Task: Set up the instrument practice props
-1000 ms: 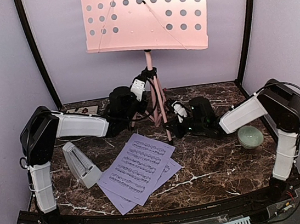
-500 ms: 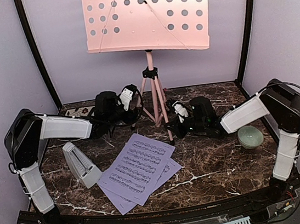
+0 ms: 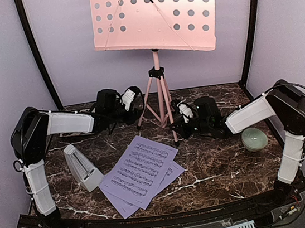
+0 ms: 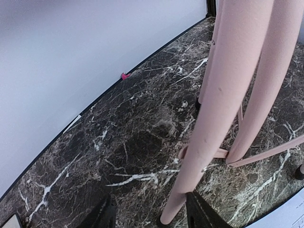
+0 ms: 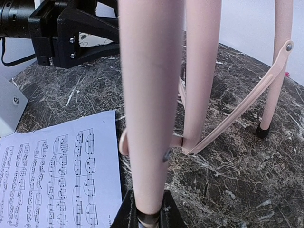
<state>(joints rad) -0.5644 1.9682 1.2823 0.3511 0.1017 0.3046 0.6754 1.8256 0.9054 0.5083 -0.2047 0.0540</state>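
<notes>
The music stand (image 3: 153, 15) stands upright, its tripod between both pincers. The right gripper (image 5: 146, 214) is clamped low on one leg; the left gripper (image 4: 149, 216) gapes, another leg just beyond its tips. Judged: shift gently, staying low, clear of the sheet-music pages (image 5: 57, 166) beside the right pincer.

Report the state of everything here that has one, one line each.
music stand: standing on its tripod, no pages on it.
sheet-music pages: flat on the table, overlapping.
metronome: lying on the table.
green bowl: upright.
left gripper: open, a stand leg just beyond its fingertips, unclamped.
right gripper: shut on a stand leg.
</notes>
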